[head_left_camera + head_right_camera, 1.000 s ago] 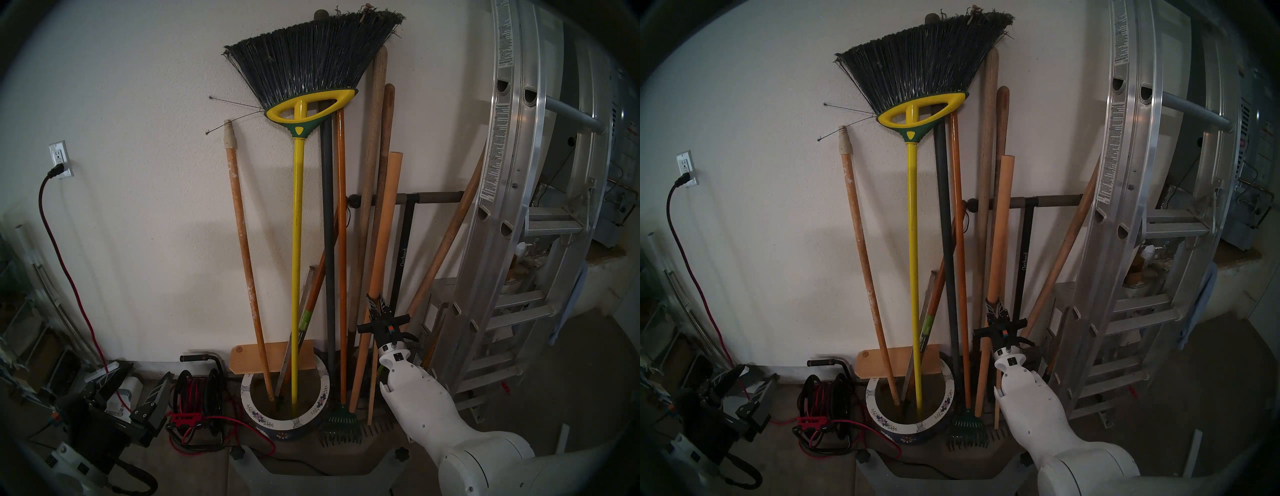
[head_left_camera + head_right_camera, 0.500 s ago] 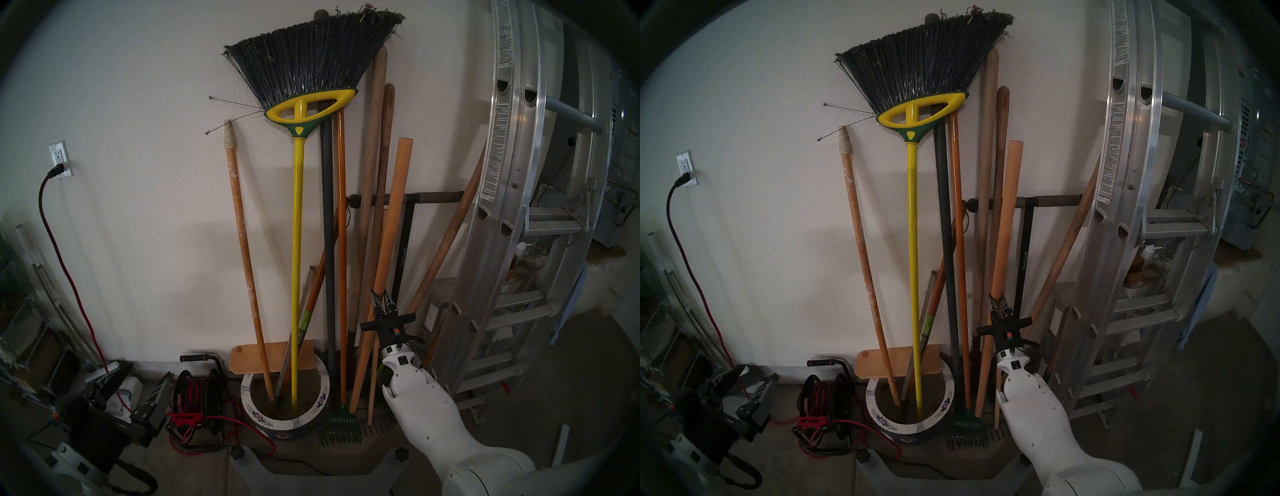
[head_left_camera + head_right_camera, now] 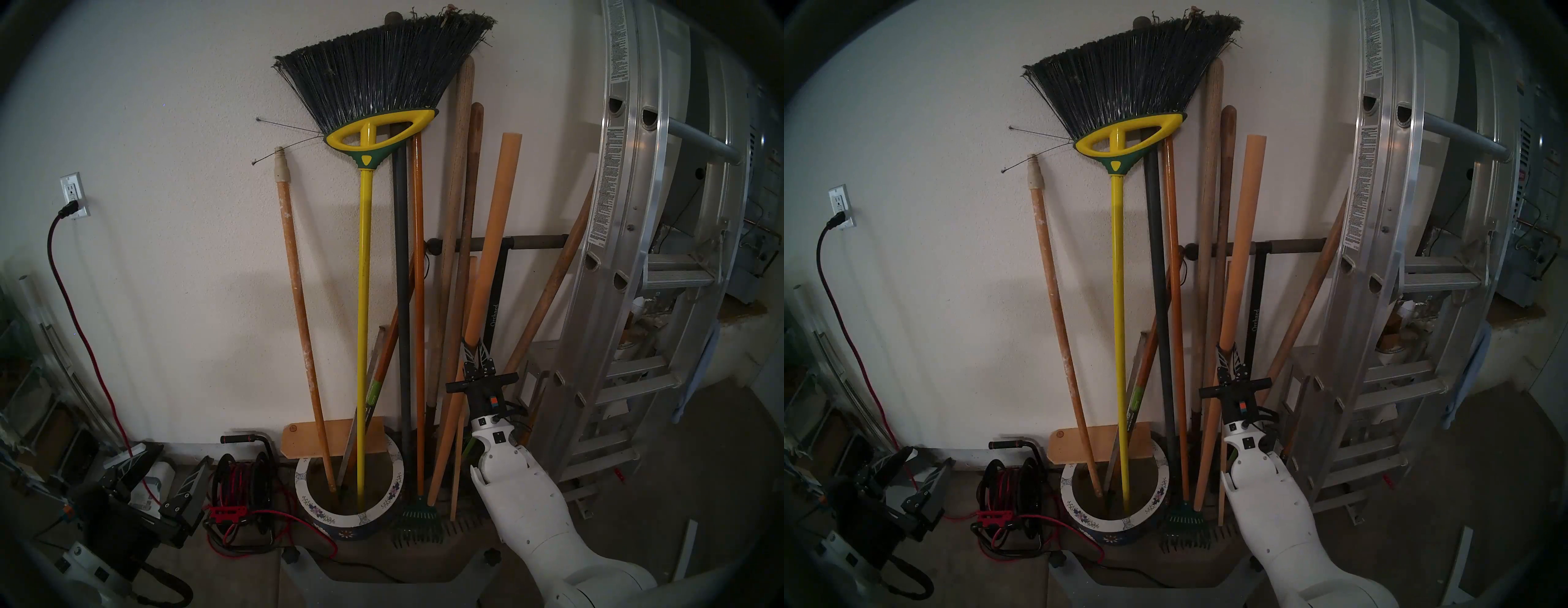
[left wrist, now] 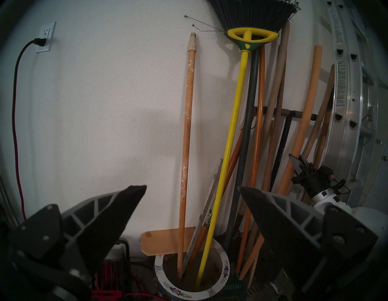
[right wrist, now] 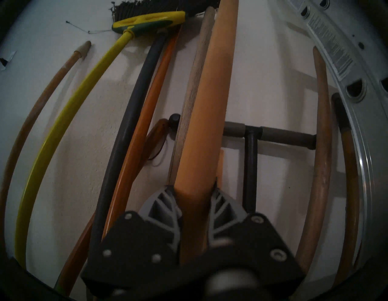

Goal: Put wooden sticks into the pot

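The right arm [image 3: 522,501] is a smooth white moulded shell dotted with small dark screw holes, narrowing to a white wrist collar with 2 small black square insets. Beyond the collar sits a black crossbar block with an orange-and-blue marking, thin black cables looping beside it, and grey ribbed, black-padded fingers [image 5: 165,206].

dowel [image 3: 488,263]: tan, tilted (off floor) | broom [image 3: 364,297], speckled pole [image 3: 299,305]: in pot [image 3: 348,519]

Floor [image 3: 700,488]: bare grey concrete, meeting a white wall. Standing on it: flowered pot [image 3: 348,519], cord reel [image 3: 246,479], green rake head [image 3: 418,520], aluminium ladder [image 3: 602,424].
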